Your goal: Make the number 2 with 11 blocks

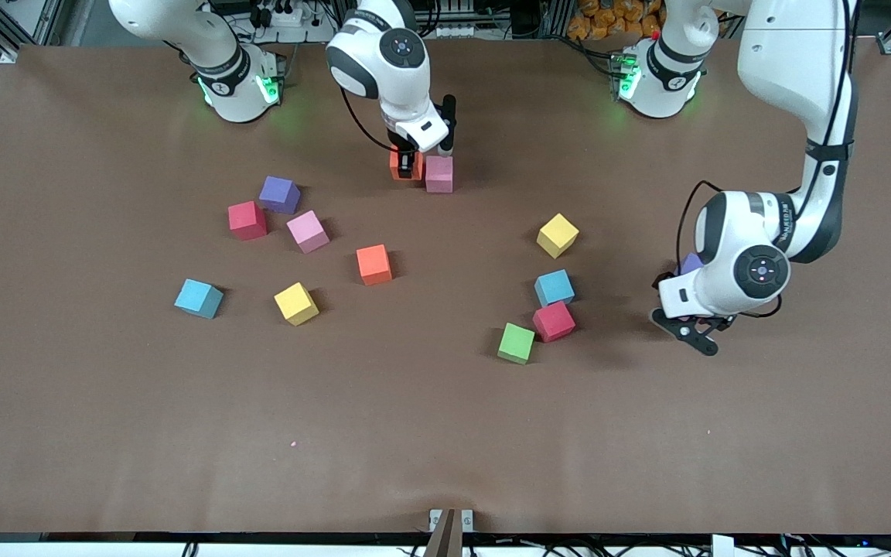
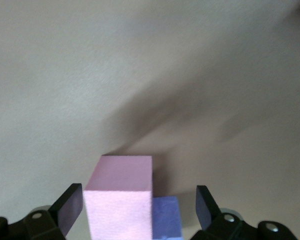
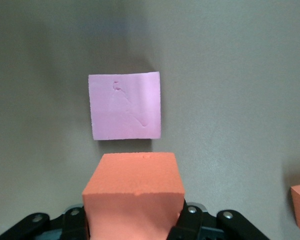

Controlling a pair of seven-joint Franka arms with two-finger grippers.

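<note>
My right gripper (image 1: 408,164) (image 3: 134,217) is shut on an orange cube (image 1: 404,165) (image 3: 133,195), raised above the table, close beside a pink cube (image 1: 438,174) (image 3: 125,106) with a small gap between them. My left gripper (image 1: 691,329) (image 2: 138,194) is open and low at the left arm's end of the table. Between its fingers stand a pink cube (image 2: 119,200) and a purple cube (image 2: 166,217) side by side. Loose on the table lie a red cube (image 1: 247,220), pink (image 1: 308,231), orange (image 1: 373,264), light blue (image 1: 199,299), yellow (image 1: 296,303), yellow (image 1: 558,235), light blue (image 1: 554,288), red (image 1: 554,321) and green (image 1: 516,343).
A purple cube (image 1: 280,194) sits next to the red and pink cubes toward the right arm's end. Another purple cube (image 1: 691,263) peeks out beside my left wrist. The brown table (image 1: 445,433) is bare nearer the front camera.
</note>
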